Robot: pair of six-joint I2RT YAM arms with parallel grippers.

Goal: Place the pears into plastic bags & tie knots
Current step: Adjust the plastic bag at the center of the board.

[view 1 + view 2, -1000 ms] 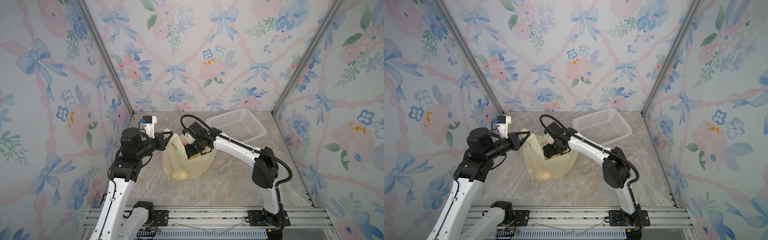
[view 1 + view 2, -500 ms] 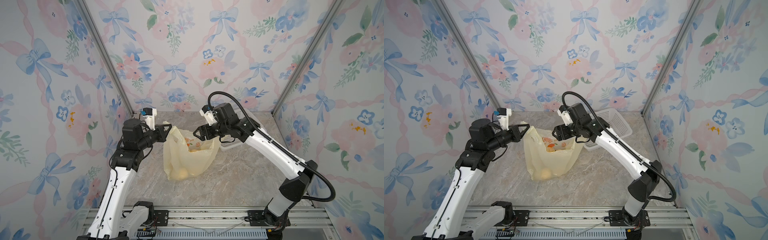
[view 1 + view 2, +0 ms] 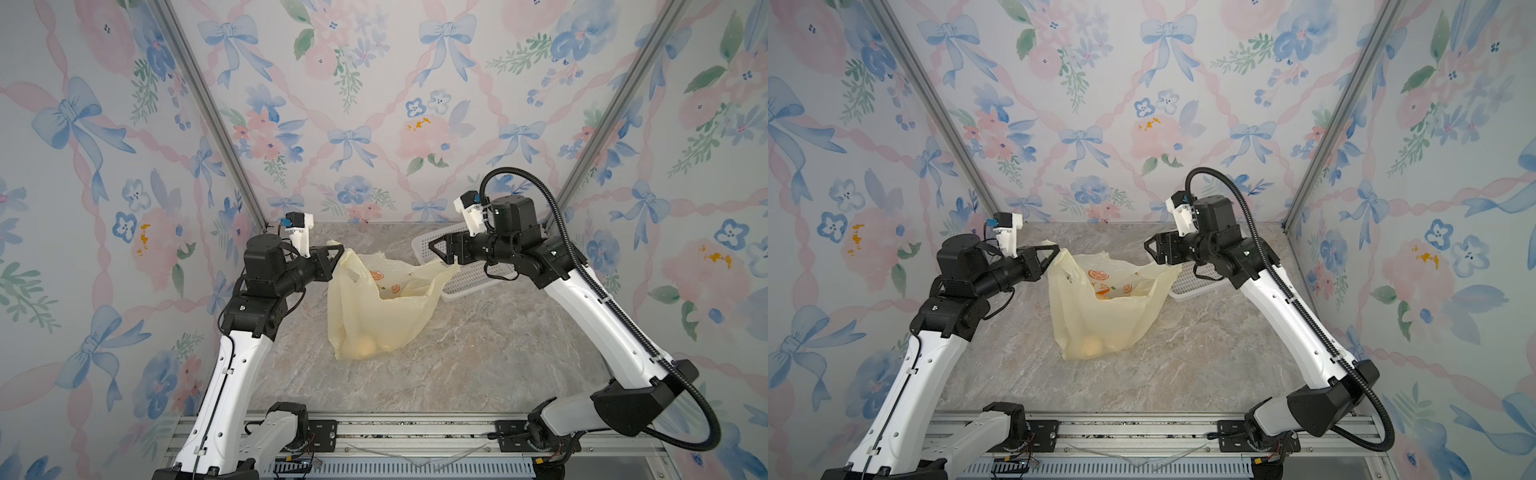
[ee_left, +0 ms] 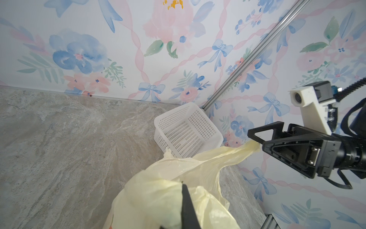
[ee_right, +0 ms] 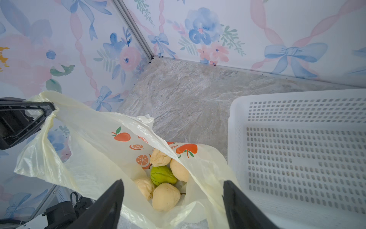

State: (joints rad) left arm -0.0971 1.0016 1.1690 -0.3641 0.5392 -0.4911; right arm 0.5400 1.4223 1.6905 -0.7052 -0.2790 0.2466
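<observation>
The pale-yellow plastic bag (image 3: pixel 374 316) (image 3: pixel 1100 320) stands on the marble table with its mouth open. My left gripper (image 3: pixel 341 248) (image 3: pixel 1058 249) (image 4: pixel 183 185) is shut on one handle and holds it up. My right gripper (image 3: pixel 438 252) (image 3: pixel 1152 253) (image 5: pixel 173 182) is open above the bag's mouth. The other handle (image 4: pixel 237 152) reaches up to its fingers. Inside lie several cream pears (image 5: pixel 165 196) and a green one (image 5: pixel 163 175). One pear (image 3: pixel 365 347) shows through the film. Knots are out of view.
A white perforated basket (image 3: pixel 478 278) (image 3: pixel 1192 282) (image 4: pixel 186 130) (image 5: pixel 297 158) stands right behind the bag, near the back right corner and under my right arm. Floral walls close in on three sides. A metal rail (image 3: pixel 374 432) runs along the front.
My right gripper has come up and to the right out of the bag, still open. My left gripper has risen a little with the handle, and the bag now stands taller.
</observation>
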